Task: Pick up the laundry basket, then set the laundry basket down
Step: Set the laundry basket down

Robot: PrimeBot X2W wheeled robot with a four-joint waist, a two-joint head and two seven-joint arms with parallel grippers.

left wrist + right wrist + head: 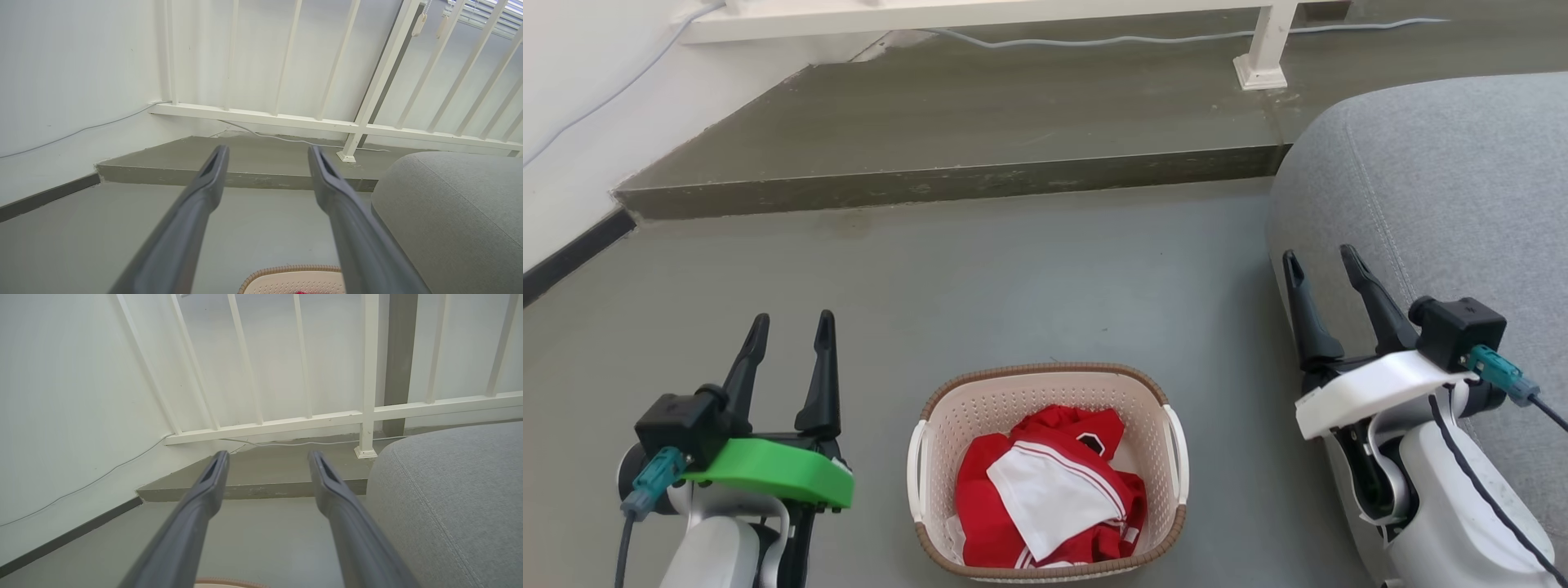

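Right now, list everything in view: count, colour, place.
laundry basket: one, cream with brown rim and white handles, on the floor, low centre
clothes: a heap, red and white, inside the basket
sofa: one, grey, at the right
step: one, grey, beyond the basket
railing: one, white, on the step
cable: one, pale grey, along the railing's base
left gripper: one, dark with green mount, left of the basket, jaws open, empty
right gripper: one, dark with white mount, beside the sofa, jaws open, empty

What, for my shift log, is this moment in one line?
phase: pre-grasp; left gripper: open; right gripper: open; laundry basket: on floor between them, untouched
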